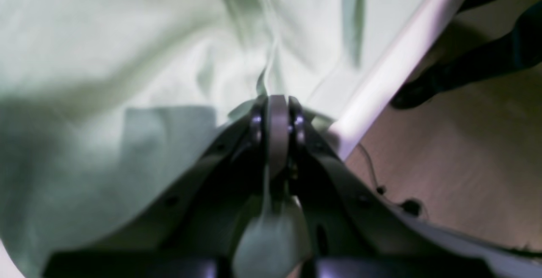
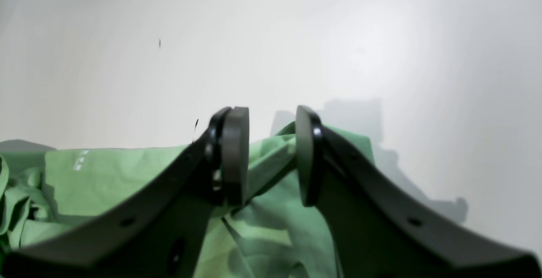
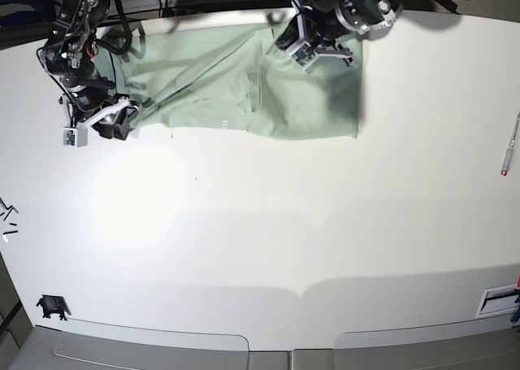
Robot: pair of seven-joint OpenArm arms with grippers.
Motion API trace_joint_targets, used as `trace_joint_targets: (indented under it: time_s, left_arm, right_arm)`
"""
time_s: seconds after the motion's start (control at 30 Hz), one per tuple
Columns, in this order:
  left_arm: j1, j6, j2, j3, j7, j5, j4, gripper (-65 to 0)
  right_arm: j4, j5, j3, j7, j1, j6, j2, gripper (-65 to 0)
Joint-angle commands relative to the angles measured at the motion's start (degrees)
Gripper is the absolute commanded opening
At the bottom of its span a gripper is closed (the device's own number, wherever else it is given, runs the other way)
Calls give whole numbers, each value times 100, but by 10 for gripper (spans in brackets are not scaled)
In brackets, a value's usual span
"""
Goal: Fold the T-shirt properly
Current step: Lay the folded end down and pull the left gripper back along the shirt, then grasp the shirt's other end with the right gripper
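The pale mint-green T-shirt (image 3: 244, 85) lies rumpled along the table's far edge. My left gripper (image 1: 277, 100) is shut on a fold of the T-shirt (image 1: 127, 57) close to the table's edge; a strip of cloth runs down between its fingers. In the base view this gripper (image 3: 313, 53) sits over the shirt's far right part. My right gripper (image 2: 272, 151) is open at the shirt's left end, its pads apart with a ridge of the T-shirt (image 2: 106, 172) lying in the gap. The base view shows that gripper (image 3: 114, 124) at the shirt's near left corner.
The white table (image 3: 260, 240) stretches toward the front. A pen (image 3: 509, 146) lies at its right edge and a small black piece (image 3: 50, 305) at the front left. The table's rim (image 1: 394, 66) and the floor with the dark legs of a stand or chair lie beside the left gripper.
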Motion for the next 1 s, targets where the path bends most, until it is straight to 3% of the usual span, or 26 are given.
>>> trace_joint_targets:
  time_s: [0.0, 0.17, 0.43, 0.53, 0.57, 0.63, 0.77, 0.9, 0.97]
  left_arm:
    - [-2, -13, 15, 11, -151, -271, 249, -650]
    - [-173, -37, 20, 11, -149, -1128, 691, -650]
    - [-136, -136, 109, 15, -17, -1209, 693, -650]
    - [-4, -328, 111, 15, 44, -1211, 693, -427]
    - [26, -328, 109, 15, 44, -1211, 697, -389]
    - [33, -328, 109, 15, 46, -1204, 741, -379]
    - [15, -260, 107, -2, 42, -938, 1126, -379]
    - [15, 208, 96, -4, 17, -155, 1401, -379]
    - [17, 240, 94, -4, 22, -9, 1399, -379]
  right_arm:
    - [85, 63, 28, 146, 46, 24, 94, -476]
    - [85, 63, 28, 146, 48, 24, 92, -476]
    - [85, 63, 28, 146, 48, 26, 94, -476]
    - [85, 63, 28, 146, 48, 24, 94, -476]
    - [85, 63, 28, 146, 48, 26, 94, -476]
    - [85, 63, 31, 146, 48, 26, 136, -476]
    - [85, -79, 31, 129, 48, 24, 452, -476]
    - [81, -166, 31, -164, 48, 20, 925, -467]
    - [11, 22, 31, -308, 46, 22, 1137, -399]
